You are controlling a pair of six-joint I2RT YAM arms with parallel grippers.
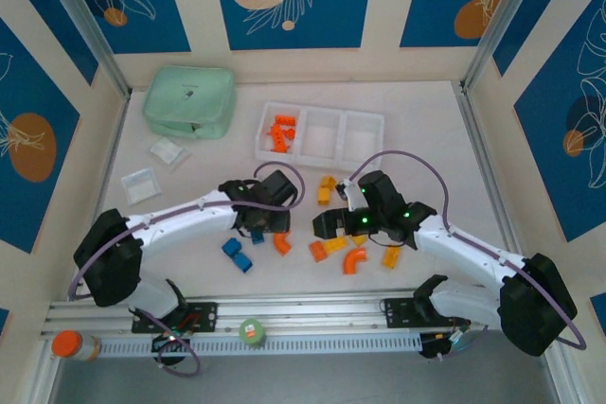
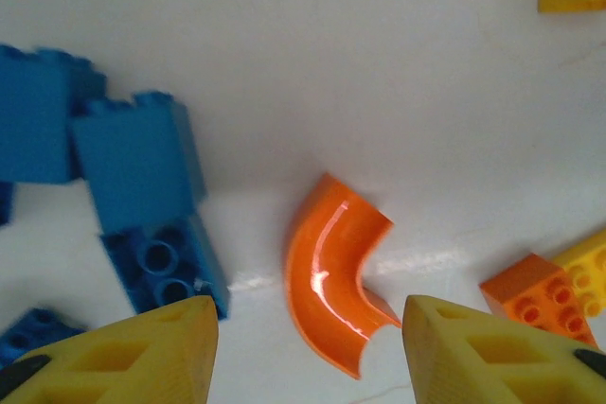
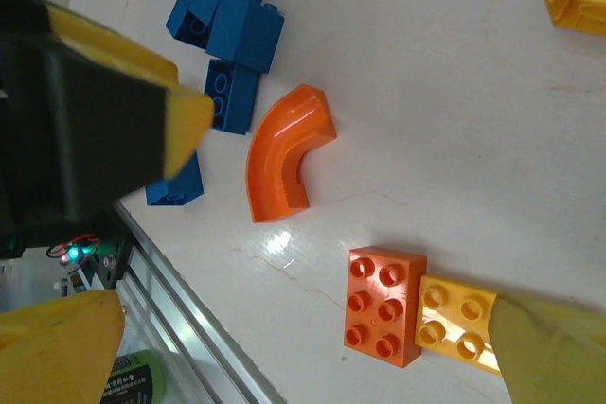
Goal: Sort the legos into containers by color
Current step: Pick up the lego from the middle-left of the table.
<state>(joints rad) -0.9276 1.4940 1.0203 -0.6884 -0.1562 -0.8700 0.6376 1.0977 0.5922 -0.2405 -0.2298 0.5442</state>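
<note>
Near edge: a rail [image 1: 312, 314] is carrying both arm bases. A jar [image 1: 74, 344] with an orange cap is standing at its left end and a green roll [image 1: 251, 331] is sitting near its middle.

Just beyond, on the table [image 1: 445, 139], the left gripper [image 1: 265, 226] [image 2: 305, 347] is pointing down over an orange arch [image 1: 281, 243] [image 2: 331, 281] [image 3: 279, 153]. Its jaws are standing apart with the arch's near end lying between the fingertips. Bare table is showing on both sides of the arch, so nothing is being clamped. Blue bricks [image 1: 237, 254] [image 2: 133, 158] [image 3: 232, 30] are lying bunched just left of the arch.

The right gripper [image 1: 327, 224] [image 3: 303, 357] is facing the left one from the right, jaws spread wide and gripping nothing. Below it, an orange brick [image 1: 318, 251] [image 2: 535, 295] [image 3: 383, 305] and a yellow brick [image 1: 336, 244] [image 3: 454, 319] are lying side by side, touching, right of the arch. A second arch [image 1: 354, 260] and another yellow piece [image 1: 392, 255] are lying beside the right arm.

Farther out, more yellow legos [image 1: 326, 190] are lying between the grippers and the tray [image 1: 320, 139].

Far side: the tray's left compartment is holding orange legos [image 1: 281, 131]. A green pouch [image 1: 189, 101] is lying left of the tray, and two clear bags [image 1: 142, 184] are lying between the pouch and the left arm.
</note>
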